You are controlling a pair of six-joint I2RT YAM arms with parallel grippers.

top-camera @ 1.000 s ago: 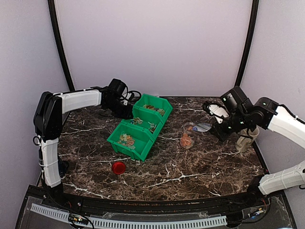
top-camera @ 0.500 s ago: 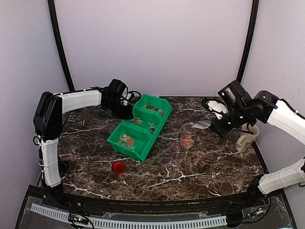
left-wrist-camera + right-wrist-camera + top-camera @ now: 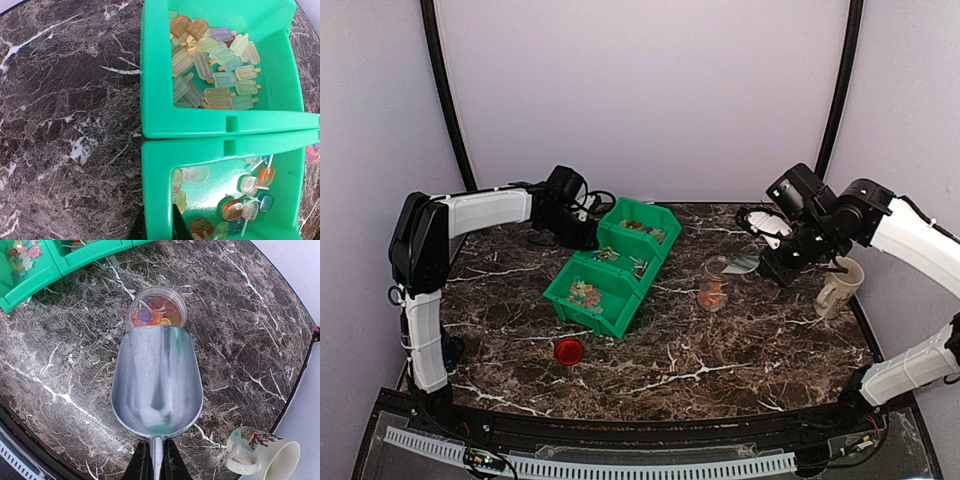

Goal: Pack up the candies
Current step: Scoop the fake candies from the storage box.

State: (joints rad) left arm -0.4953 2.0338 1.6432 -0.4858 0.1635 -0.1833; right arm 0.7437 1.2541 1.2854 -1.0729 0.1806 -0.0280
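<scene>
Small loose candies [image 3: 232, 207] lie in three joined green bins [image 3: 592, 297]. My left gripper [image 3: 159, 225] is shut on the side wall of the middle bin [image 3: 157, 190], one finger inside and one outside. My right gripper [image 3: 156, 460] is shut on the handle of a metal scoop [image 3: 157, 382]. The scoop's bowl is empty and hangs just above and beside a clear jar [image 3: 156, 307]. The jar stands upright with orange, purple and yellow candies [image 3: 150, 316] at its bottom. In the top view the scoop [image 3: 745, 263] hovers right of the jar [image 3: 712, 292].
A round red lid [image 3: 569, 350] lies on the marble table in front of the bins. A white patterned mug [image 3: 838, 288] stands at the right edge, close to my right arm. Popsicle-shaped sweets [image 3: 215, 75] fill the far bin.
My right arm has barely moved, keeping the scoop just beside the jar's mouth. The left arm and the bins have not moved.
</scene>
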